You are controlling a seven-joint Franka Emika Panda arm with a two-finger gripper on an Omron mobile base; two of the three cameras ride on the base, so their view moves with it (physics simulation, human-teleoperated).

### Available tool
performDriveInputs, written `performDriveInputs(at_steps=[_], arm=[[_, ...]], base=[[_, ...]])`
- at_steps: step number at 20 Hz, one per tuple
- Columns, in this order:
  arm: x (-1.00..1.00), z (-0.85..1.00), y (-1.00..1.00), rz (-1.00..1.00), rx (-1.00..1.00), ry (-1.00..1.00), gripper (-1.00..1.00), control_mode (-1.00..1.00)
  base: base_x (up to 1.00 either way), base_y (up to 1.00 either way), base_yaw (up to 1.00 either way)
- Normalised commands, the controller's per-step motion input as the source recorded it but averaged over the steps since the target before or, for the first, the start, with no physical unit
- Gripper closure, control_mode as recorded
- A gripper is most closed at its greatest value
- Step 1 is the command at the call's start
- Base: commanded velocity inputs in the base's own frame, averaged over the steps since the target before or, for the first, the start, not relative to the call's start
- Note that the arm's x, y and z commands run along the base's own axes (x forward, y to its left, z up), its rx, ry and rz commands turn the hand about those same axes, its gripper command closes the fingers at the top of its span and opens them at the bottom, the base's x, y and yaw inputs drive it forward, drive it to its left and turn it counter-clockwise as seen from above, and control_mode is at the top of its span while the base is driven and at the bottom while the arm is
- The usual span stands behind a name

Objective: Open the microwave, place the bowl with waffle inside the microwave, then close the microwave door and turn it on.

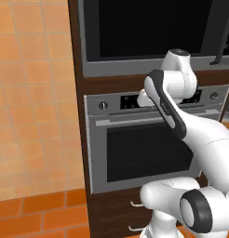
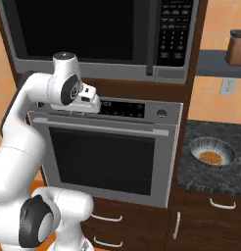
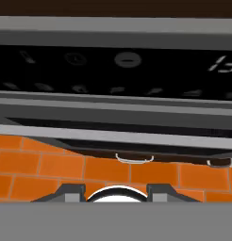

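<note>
Simulated kitchen, task barely begun: microwave (image 2: 100, 37) shut in the cabinet tower, its microwave door (image 2: 78, 32) flush and dark, vertical handle (image 2: 152, 34) running up and down along the door's right edge beside the keypad panel (image 2: 174, 29).

Claw (image 2: 91, 99) parked low, level with the control strip of the wall oven (image 2: 105, 152) directly beneath the microwave. Handle therefore up and to the right of the claw, long axis vertical; likely next reach a climb and a rightward shift before any pull on the door.

Fingers hidden behind the hand in both base views; in the hand view just two dark tips (image 3: 70, 192) at the bottom, well apart with a pale rounded shape between them, so jaws judged open and holding nothing.

Bowl (image 2: 212, 153) on the dark stone counter (image 2: 191, 179) to the right of the oven, around the middle of its depth, waffle (image 2: 210, 158) lying inside it, well apart from the claw and untouched.

Right base view alone giving keypad, handle, bowl and counter together. Left base view (image 1: 179, 93) giving the folded arm across the oven front, a tiled wall at left, and a dark bar at upper right, possibly the handle, too cropped to tell. Hand view close on the oven's black display strip, with orange floor tiles and two drawer pulls (image 3: 133, 158) below.
</note>
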Motion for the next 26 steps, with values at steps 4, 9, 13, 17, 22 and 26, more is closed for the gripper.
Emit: performDriveInputs(at_steps=[4, 9, 13, 17, 22, 26], arm=[[0.00, -0.02, -0.01, 0.00, 0.00, 0.00, -1.00, 1.00], [0.00, 0.00, 0.00, 0.00, 0.00, 0.00, -1.00, 1.00], [0.00, 0.00, 0.00, 0.00, 0.00, 0.00, -1.00, 1.00], [0.00, 0.00, 0.00, 0.00, 0.00, 0.00, -1.00, 1.00], [0.00, 0.00, 0.00, 0.00, 0.00, 0.00, -1.00, 1.00], [0.00, 0.00, 0.00, 0.00, 0.00, 0.00, -1.00, 1.00]], base=[[-0.23, -0.63, 0.00], [-0.26, -1.00, 0.09], [0.00, -0.99, 0.22], [0.04, -0.52, 0.16], [0.24, -0.30, 0.17], [0.32, -0.25, 0.17]])
